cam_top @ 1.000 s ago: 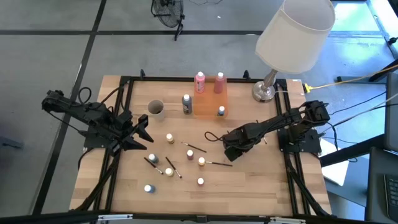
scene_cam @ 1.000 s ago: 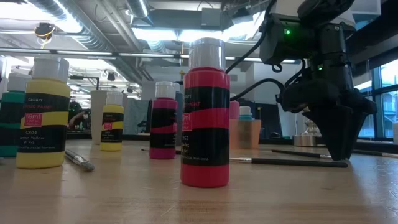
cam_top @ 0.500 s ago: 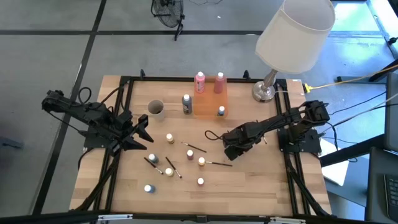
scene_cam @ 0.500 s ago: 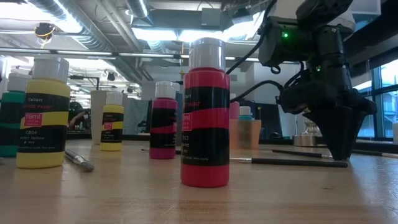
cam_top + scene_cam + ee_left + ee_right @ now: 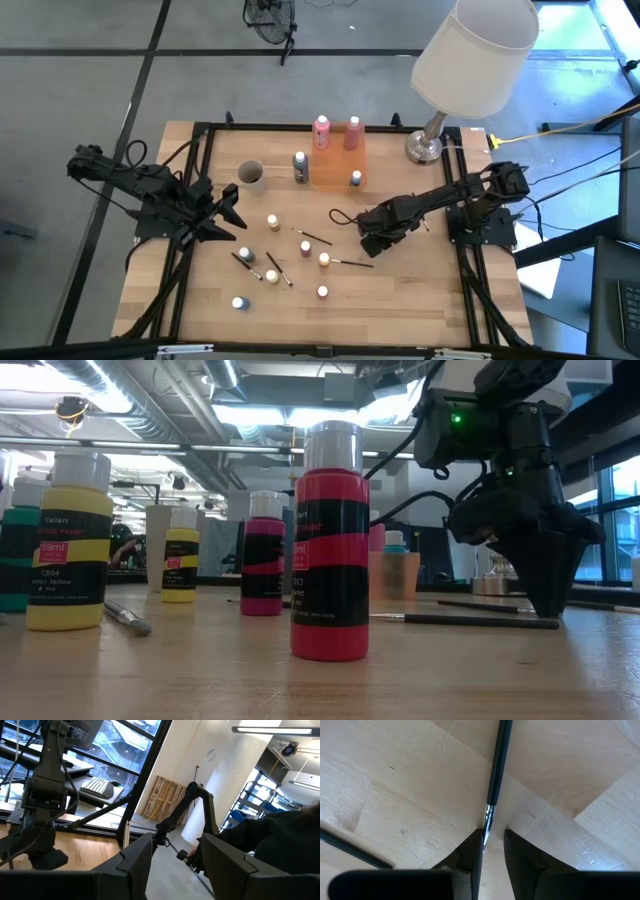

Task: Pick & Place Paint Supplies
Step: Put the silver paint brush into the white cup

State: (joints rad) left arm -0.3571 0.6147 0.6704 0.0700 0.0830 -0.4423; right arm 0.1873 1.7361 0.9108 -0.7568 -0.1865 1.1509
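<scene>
**Paint supplies scattered mid-table; right gripper closing on a brush**

Paint supplies sit spread across the wooden table (image 5: 400, 300). Work from the big items down. Your tall pink bottles (image 5: 321, 132) stand at the far edge, rigid and top-heavy, so take them low on the body. The small capped bottles (image 5: 272, 221) are light, hard and slick; squeeze them square across the body. Thinnest are the brushes.

Your right gripper (image 5: 493, 842) is down at the table near the middle, fingers narrowed around the metal ferrule of one brush (image 5: 497, 765), with a gap on one side. That brush is light, stiff and likely to roll or pivot, so a hold nearer mid-handle would be steadier.

Your left gripper (image 5: 232, 218) waits at the table's left side, fingers partly apart, holding nothing.
</scene>
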